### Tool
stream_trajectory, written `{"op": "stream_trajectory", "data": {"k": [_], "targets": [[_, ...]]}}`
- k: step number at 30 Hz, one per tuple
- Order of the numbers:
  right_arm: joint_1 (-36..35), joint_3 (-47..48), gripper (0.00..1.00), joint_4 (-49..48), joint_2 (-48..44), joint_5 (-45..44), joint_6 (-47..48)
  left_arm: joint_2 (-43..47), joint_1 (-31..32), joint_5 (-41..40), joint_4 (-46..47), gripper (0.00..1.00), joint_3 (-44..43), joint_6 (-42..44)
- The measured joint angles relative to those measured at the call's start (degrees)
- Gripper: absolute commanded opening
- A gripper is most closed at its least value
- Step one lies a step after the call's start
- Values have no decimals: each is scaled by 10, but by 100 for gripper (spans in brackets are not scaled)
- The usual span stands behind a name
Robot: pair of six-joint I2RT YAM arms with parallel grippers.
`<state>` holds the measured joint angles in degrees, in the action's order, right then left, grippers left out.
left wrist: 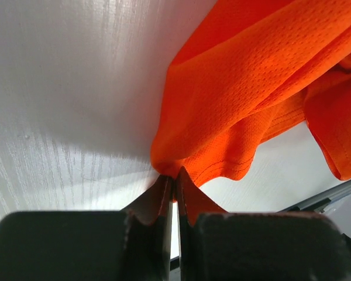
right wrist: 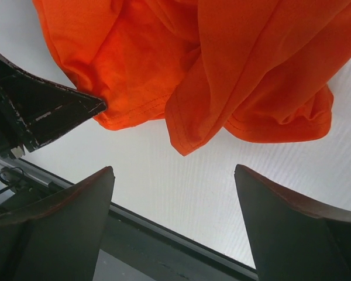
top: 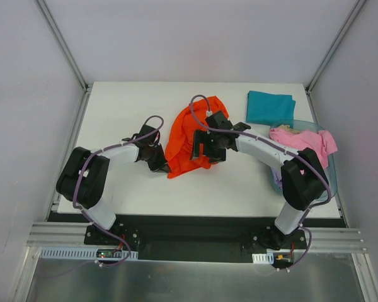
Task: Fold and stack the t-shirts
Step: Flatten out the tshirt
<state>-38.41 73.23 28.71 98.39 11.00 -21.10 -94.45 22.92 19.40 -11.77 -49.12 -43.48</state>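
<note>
I read the orange-red t-shirt [left wrist: 251,88] as matt, fine-mesh knit cloth with stitched hems. The desk [left wrist: 76,88] is white, smooth, faintly streaked, slightly glossy. The right gripper [right wrist: 174,170] fingers look dark, matt plastic.

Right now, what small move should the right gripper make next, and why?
Probably advance the right gripper to the nearest hem corner of the orange t-shirt and close. Its jaws stand open just short of the cloth, while the left gripper is shut on another hem edge.

Tub [top: 331,165] seemingly half under pink t-shirt [top: 302,138]
</note>
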Motion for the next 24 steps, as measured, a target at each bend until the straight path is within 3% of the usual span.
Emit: {"op": "stream_trajectory", "data": {"k": [4,5,9,10,15,16,24], "targets": [[-9,0,69,-15,17,-1,-30,10,0,-4,0,0,9,0],[-12,0,59,-19,22,-1,-36,16,0,-4,0,0,11,0],[-19,0,39,-29,48,-12,-55,31,0,-3,0,0,12,0],[-19,0,30,-29,54,-16,-59,34,0,-3,0,0,12,0],[-19,1,14,-26,73,-39,-74,41,0,-3,-1,0,12,0],[-19,1,2,-26,73,-45,-76,42,0,-3,0,0,12,0],[-19,-9,1,-34,49,-109,-71,68,0,-7,-16,0,12,7]]}}
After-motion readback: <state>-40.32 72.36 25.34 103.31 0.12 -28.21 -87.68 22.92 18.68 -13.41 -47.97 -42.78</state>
